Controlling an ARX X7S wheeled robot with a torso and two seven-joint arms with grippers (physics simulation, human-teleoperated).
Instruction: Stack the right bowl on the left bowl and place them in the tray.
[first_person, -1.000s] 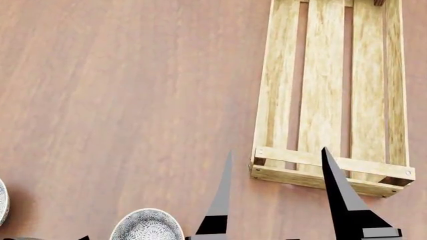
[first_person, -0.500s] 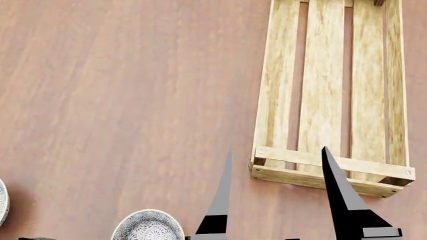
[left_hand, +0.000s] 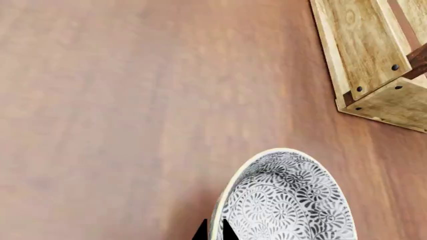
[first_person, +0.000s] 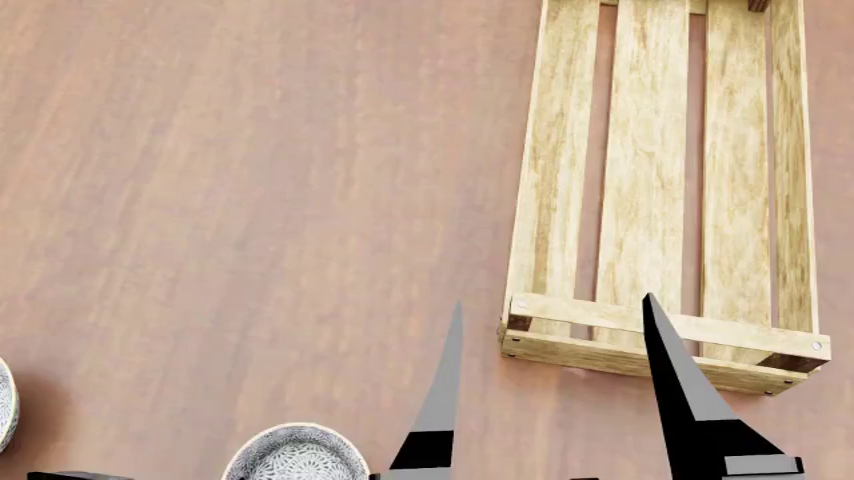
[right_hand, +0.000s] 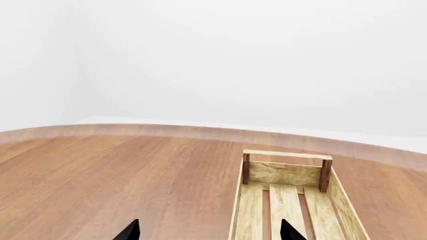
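Observation:
The right bowl (first_person: 296, 456), white with a grey floral pattern, sits at the head view's lower edge. In the left wrist view my left gripper (left_hand: 213, 234) is shut on the rim of this bowl (left_hand: 287, 200), one fingertip inside and one outside. The left bowl (first_person: 4, 402) shows only as a sliver at the head view's left edge. The tray (first_person: 534, 150), a light-wood slatted crate, lies at the right and holds nothing; its near corner (left_hand: 363, 55) shows beyond the held bowl. My right gripper (first_person: 554, 301) is open with nothing between its fingers, in front of the tray's near end (right_hand: 283, 172).
Everything rests on a brown wooden tabletop (first_person: 240, 200). Its far curved edge (right_hand: 133, 129) meets a plain white wall behind the tray. A dark sliver of my left arm (first_person: 80, 476) shows at the head view's lower left corner.
The right bowl has slid a little toward the head view's lower edge. The dark part of my left arm has shifted leftward along that edge. The right gripper and tray have not moved.

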